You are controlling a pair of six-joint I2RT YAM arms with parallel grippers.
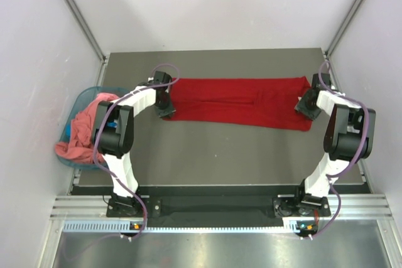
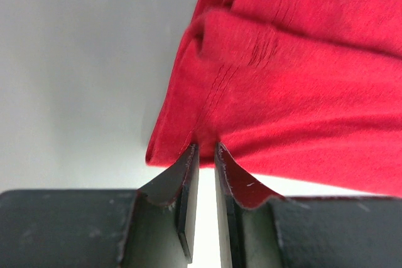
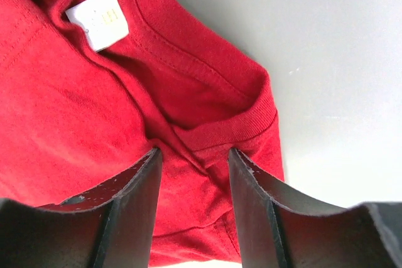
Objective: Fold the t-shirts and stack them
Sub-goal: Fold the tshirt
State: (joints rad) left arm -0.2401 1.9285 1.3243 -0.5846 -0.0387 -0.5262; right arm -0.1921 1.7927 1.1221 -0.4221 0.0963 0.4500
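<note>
**Base:** What's in the basket?

**Operator:** I see the teal basket [image 1: 80, 100] at the tabletop's [image 1: 220, 155] left edge. The salmon-pink t-shirt [image 1: 80, 135] is bunched inside it and spills over the near rim.

**Base:** And the red one?

**Operator:** The red t-shirt [image 1: 239, 101] lies as a long band across the far half of the tabletop, between my two hands. My right hand [image 3: 193, 155] stands fairly wide at the right end. The collar [image 3: 232, 127] lies loose between its fingers, with the white neck label [image 3: 97, 18] just beyond. My left hand [image 2: 204, 149] is narrow at the left end, the hem [image 2: 169, 149] meeting its tips. Whether it pinches the cloth I cannot tell.
</note>
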